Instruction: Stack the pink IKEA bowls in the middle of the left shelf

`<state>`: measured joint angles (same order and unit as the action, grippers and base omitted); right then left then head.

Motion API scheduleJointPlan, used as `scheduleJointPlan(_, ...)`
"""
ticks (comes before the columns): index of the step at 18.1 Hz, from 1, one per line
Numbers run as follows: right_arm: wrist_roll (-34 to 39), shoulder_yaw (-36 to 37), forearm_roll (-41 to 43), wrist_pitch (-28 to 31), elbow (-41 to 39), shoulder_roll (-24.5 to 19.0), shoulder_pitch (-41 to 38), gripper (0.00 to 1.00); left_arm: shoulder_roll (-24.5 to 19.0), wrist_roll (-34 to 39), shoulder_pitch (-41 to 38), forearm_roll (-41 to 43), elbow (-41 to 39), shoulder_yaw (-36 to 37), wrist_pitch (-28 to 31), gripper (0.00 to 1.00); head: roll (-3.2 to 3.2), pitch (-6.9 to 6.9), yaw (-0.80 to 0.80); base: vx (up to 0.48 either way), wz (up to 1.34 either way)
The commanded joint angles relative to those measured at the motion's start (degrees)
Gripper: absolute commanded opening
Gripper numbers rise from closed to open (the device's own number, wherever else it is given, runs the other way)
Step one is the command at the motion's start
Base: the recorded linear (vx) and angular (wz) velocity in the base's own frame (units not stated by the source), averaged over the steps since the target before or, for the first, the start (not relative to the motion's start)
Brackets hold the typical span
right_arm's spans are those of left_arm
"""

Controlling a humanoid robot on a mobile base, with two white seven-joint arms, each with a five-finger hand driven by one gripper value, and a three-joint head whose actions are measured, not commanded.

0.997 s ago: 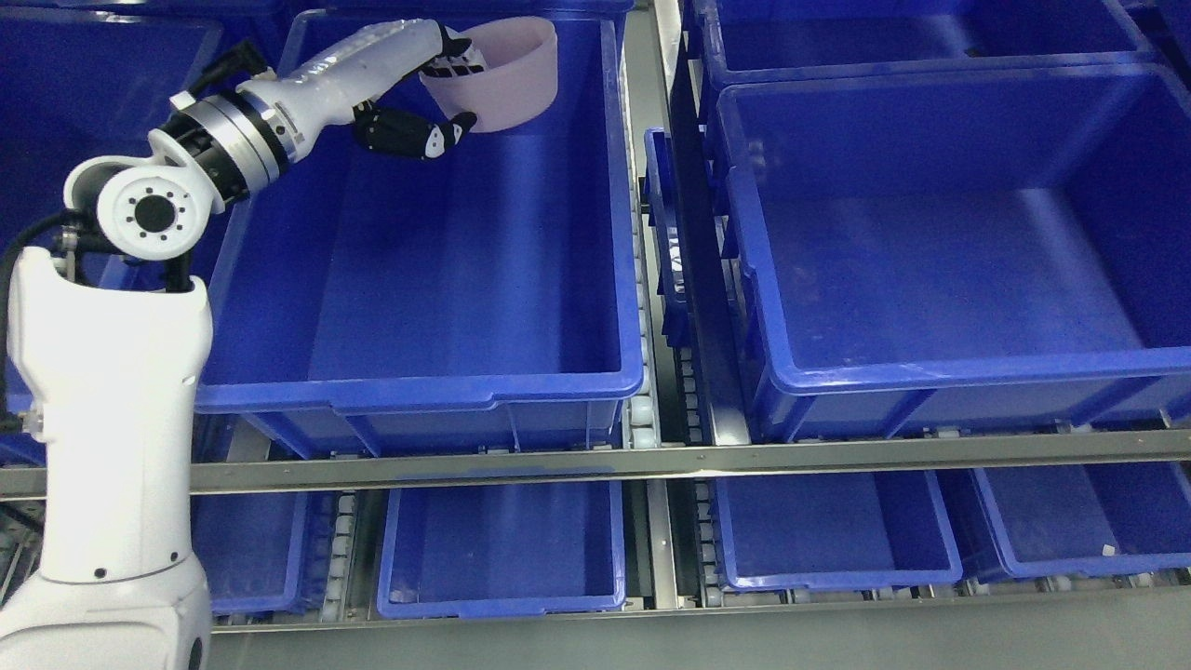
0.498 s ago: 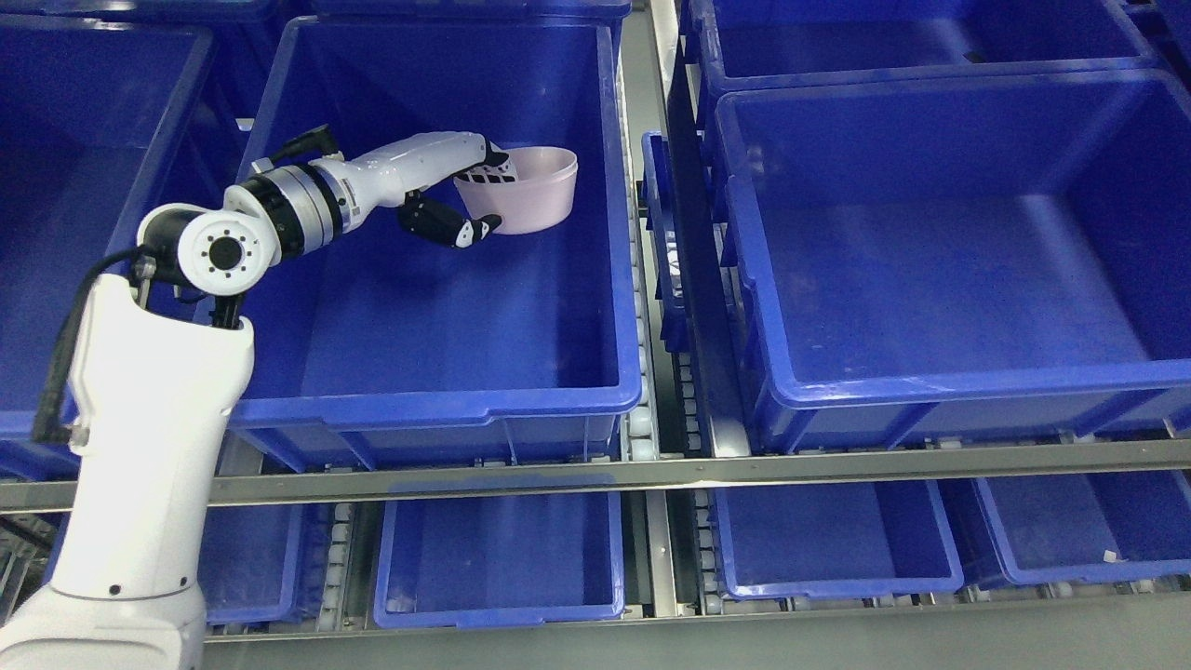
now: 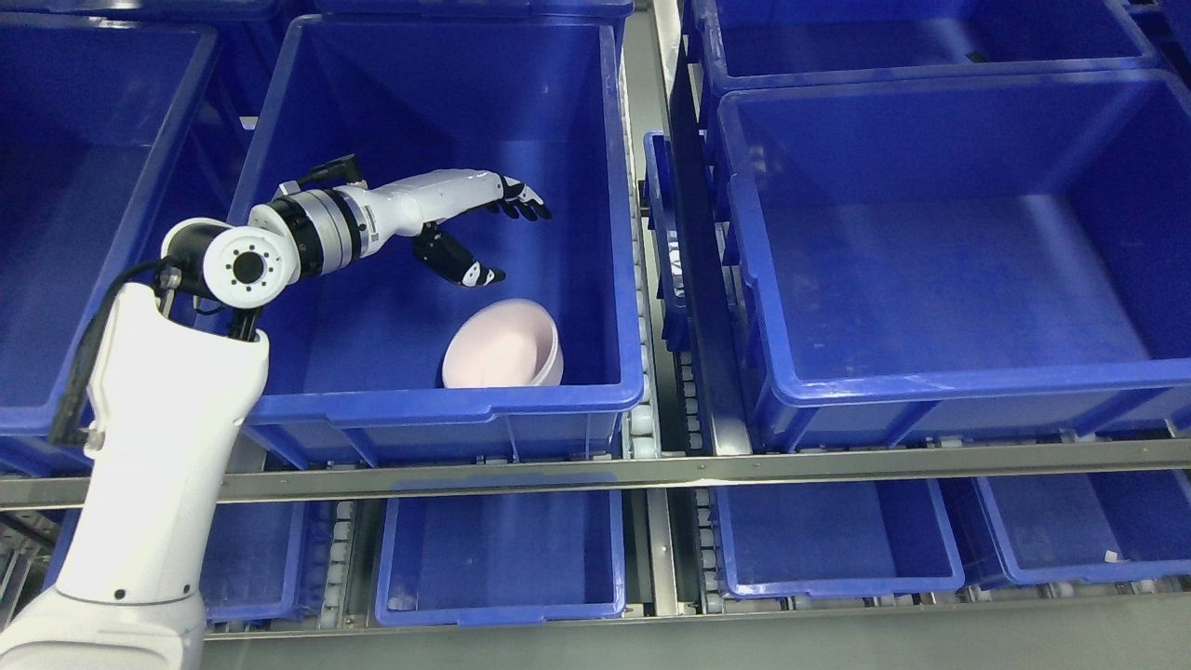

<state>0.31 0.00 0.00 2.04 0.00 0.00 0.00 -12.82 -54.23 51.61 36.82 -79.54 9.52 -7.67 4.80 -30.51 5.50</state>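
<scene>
Your left hand [image 3: 484, 233]: fingers spread, holding nothing, hovering mid-bin. Pink bowl [image 3: 502, 344] lies tipped on its side against front wall of blue bin [image 3: 419, 400], below hand, apart from it. Step looks like release. Next: lift arm clear. Bin walls close at right and front; open room behind.

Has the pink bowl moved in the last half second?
Yes. The pink bowl has left the left hand and now lies tilted against the front wall of the blue bin.
</scene>
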Motion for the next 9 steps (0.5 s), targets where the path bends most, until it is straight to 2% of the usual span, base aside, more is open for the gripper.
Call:
scheduleJointPlan(1,0.0,0.6,0.0,0.0,-1.9,1.0,-0.1,1.00,0.4,0.4,3.5,-0.1,-0.2,-1.9,1.8,0.85,0.00,0.00,0.00,0.000,0.00)
scheduleJointPlan(3,0.0,0.6,0.0,0.0,-1.9,1.0,-0.1,1.00,4.7,1.0,7.4,-0.3,0.0,-7.2,5.9,0.90,0.00,0.00,0.00,0.000,0.00)
scheduleJointPlan(5,0.0,0.6,0.0,0.0,-1.9,1.0,-0.1,1.00,11.8,5.7,11.9,-0.9,1.0,-14.8,11.2,0.91,0.00,0.00,0.00,0.000,0.00)
scheduleJointPlan(6,0.0,0.6,0.0,0.0,-1.9,1.0,-0.1,1.00,11.8,10.5,12.9,-1.4,1.9,-17.0,13.2,0.93,0.00,0.00,0.00,0.000,0.00)
scheduleJointPlan(7,0.0,0.6,0.0,0.0,-1.9,1.0,-0.1,1.00,11.8,18.4,12.8,-4.6,4.1,-16.4,13.8,0.99,0.00,0.00,0.00,0.000,0.00)
scheduleJointPlan(9,0.0,0.6,0.0,0.0,-1.9,1.0,-0.1,1.00,11.8,36.6,10.5,-15.2,7.6,-15.3,14.2,1.00,0.00,0.00,0.00,0.002,-0.01)
